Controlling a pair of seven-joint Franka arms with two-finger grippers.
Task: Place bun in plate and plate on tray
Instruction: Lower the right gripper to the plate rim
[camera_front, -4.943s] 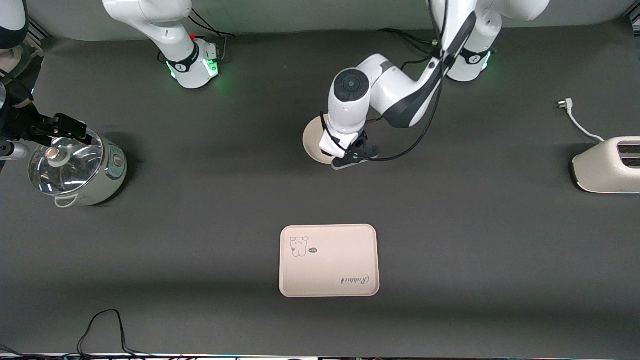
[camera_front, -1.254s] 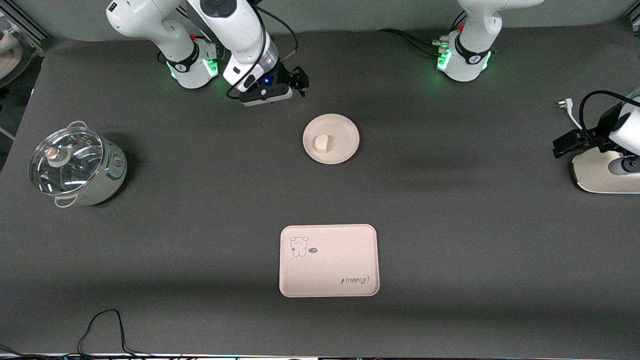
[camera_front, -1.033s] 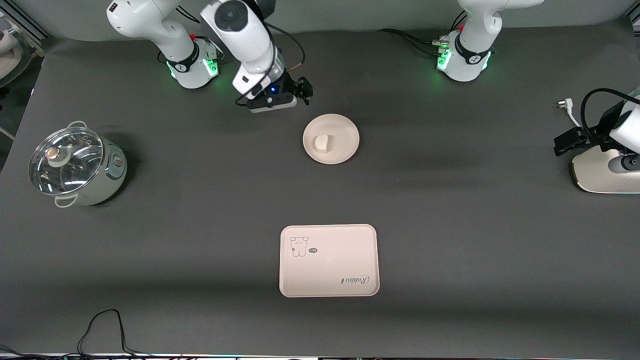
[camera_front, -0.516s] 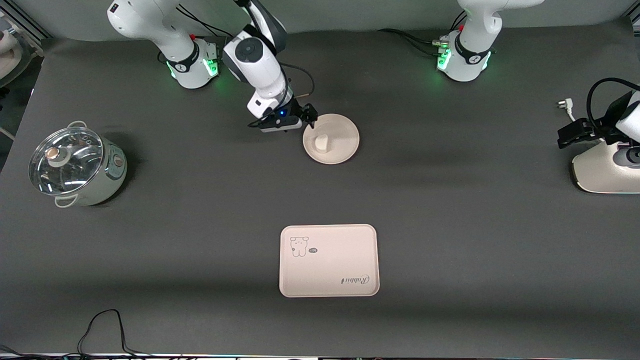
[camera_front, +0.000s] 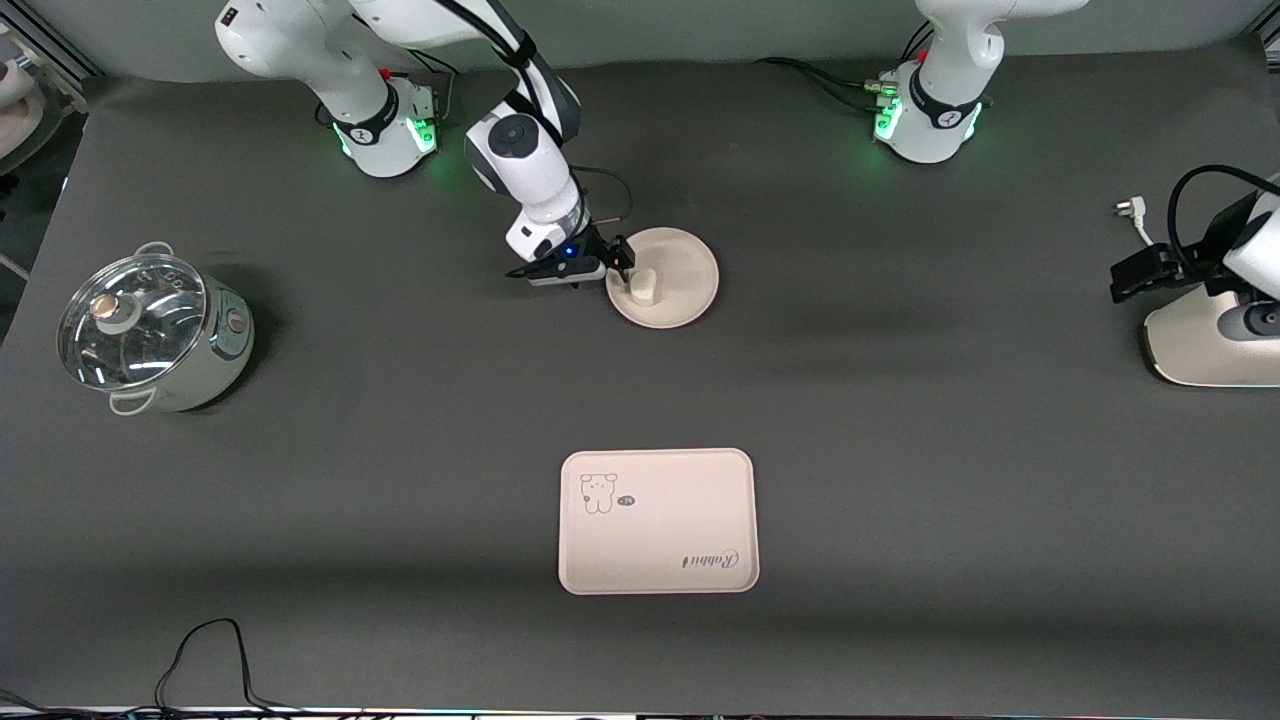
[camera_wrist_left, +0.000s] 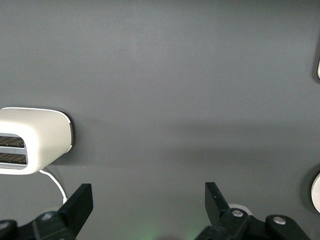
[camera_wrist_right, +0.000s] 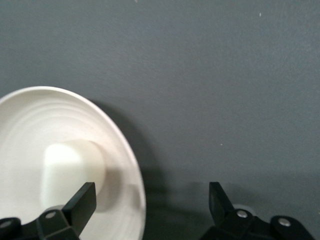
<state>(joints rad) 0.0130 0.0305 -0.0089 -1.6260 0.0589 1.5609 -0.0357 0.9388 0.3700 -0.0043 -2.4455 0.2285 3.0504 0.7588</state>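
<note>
Right gripper (camera_front: 618, 268) low at rim of round cream-white plate (camera_front: 680, 290), jaws apart, straddling rim. Small off-white rounded bun (camera_front: 642, 287) already in plate. Plate pickup in hand; next: clamp rim, carry to cream-white rectangular tray (camera_front: 657, 521), nearer camera. Left gripper (camera_front: 1140, 275) waiting over white toaster (camera_front: 1205, 345), jaws apart.

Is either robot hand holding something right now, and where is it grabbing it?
Nothing is held. The right gripper is open astride the plate rim beside the bun; the left gripper waits open above the toaster.

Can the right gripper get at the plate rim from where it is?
Probably yes. The right gripper is open at the plate rim, one finger inside by the bun, nothing between.
</note>
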